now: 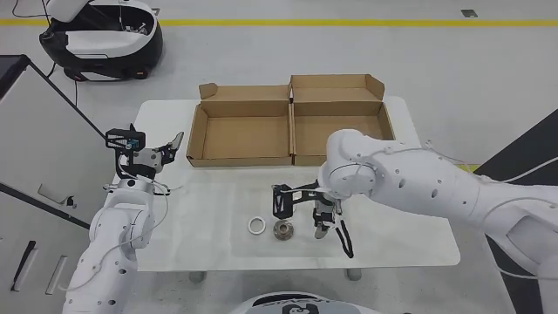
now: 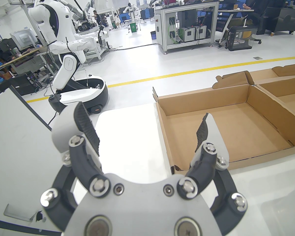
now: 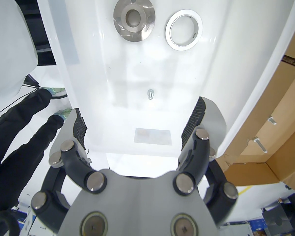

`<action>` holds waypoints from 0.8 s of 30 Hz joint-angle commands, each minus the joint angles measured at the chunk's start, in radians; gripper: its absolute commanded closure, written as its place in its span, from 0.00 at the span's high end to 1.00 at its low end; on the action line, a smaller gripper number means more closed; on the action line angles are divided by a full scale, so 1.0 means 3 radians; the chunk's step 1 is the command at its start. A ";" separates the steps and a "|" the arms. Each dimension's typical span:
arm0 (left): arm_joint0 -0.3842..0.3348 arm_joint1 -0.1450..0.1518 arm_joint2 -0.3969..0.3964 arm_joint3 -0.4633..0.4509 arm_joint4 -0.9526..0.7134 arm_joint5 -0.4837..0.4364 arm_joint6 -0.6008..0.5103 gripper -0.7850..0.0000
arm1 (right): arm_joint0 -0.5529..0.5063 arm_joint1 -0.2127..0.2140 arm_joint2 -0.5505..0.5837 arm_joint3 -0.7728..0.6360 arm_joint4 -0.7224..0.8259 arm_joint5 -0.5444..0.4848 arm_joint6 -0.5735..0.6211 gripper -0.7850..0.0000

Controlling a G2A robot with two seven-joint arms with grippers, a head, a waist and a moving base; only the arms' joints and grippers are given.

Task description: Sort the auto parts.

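Observation:
A metal flange (image 3: pixel 134 20) and a silver ring (image 3: pixel 184 30) lie side by side on the white table (image 1: pixel 209 218). In the top view the ring (image 1: pixel 257 225) and flange (image 1: pixel 282 229) are near the table's front edge. A small bolt (image 3: pixel 150 94) lies just ahead of my right gripper (image 3: pixel 140 121), which is open and empty. In the top view my right gripper (image 1: pixel 331 228) hovers low, to the right of the flange. My left gripper (image 2: pixel 142 116) is open and empty, raised at the table's left side (image 1: pixel 164 150), beside the left box (image 2: pixel 238 133).
Two open cardboard boxes, left (image 1: pixel 240 135) and right (image 1: pixel 340 126), stand side by side at the back of the table. In the right wrist view a box (image 3: pixel 280 114) holds two bolts (image 3: pixel 260 144). A white panel (image 1: pixel 35 139) stands left of the table.

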 commanded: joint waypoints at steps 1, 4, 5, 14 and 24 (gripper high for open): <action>0.0000 0.0000 0.0000 0.0000 0.0000 0.0000 0.0000 1.00 | -0.0017 -0.0009 0.0002 0.0033 -0.0007 0.0006 0.0006 0.81; 0.0000 0.0000 0.0000 0.0000 0.0000 0.0000 0.0000 1.00 | -0.0049 -0.0020 0.0003 0.0114 -0.0040 0.0024 0.0009 0.76; 0.0000 0.0000 0.0000 0.0000 0.0000 0.0000 0.0000 1.00 | -0.0059 -0.0024 0.0006 0.0130 -0.0065 0.0038 -0.0004 0.75; 0.0000 0.0000 0.0000 0.0000 0.0000 0.0000 0.0000 1.00 | -0.0151 -0.0067 0.0002 0.0267 -0.0292 0.0058 -0.0089 0.55; 0.0000 0.0000 0.0000 0.0000 0.0000 0.0000 0.0000 1.00 | -0.0251 -0.0167 0.0002 0.0459 -0.0408 -0.0007 -0.0007 0.49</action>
